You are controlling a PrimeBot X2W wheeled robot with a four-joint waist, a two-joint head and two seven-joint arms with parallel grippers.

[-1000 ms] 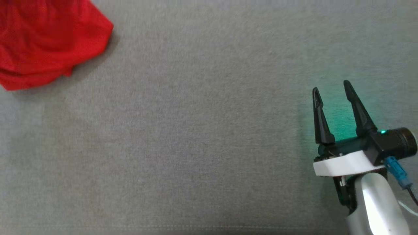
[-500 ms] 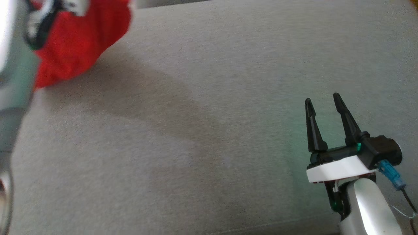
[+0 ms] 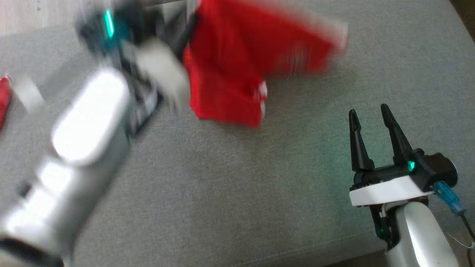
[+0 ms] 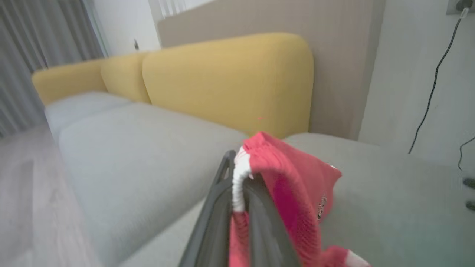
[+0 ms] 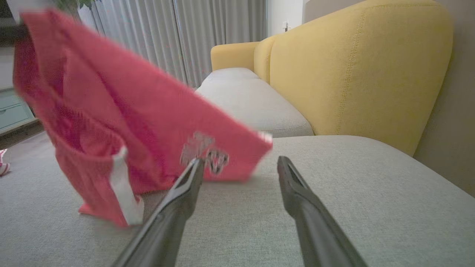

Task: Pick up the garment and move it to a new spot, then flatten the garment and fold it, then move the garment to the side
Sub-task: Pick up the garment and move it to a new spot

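The red garment (image 3: 237, 74) with white trim hangs in the air over the grey sofa cushion (image 3: 237, 193), motion-blurred, its lower edge close to the cushion. My left gripper (image 3: 183, 35) is at its upper left corner, blurred. In the left wrist view the left gripper (image 4: 237, 174) is shut on the garment (image 4: 293, 178) at a white-trimmed edge. In the right wrist view the garment (image 5: 122, 100) hangs ahead and to the left, showing a small printed logo. My right gripper (image 3: 368, 109) hovers open and empty at the lower right, apart from the cloth; the right gripper (image 5: 241, 161) has nothing between its fingers.
Yellow back cushions (image 5: 356, 66) run along the far side of the sofa. A second grey seat cushion (image 4: 122, 148) lies beyond. A small red and white thing (image 3: 3, 96) sits at the left edge. The cushion's front seam (image 3: 259, 256) is near the bottom.
The head camera has shifted. My left arm has swung into view, carrying the garment from the upper left toward the upper middle. The right gripper stays open in about the same place.
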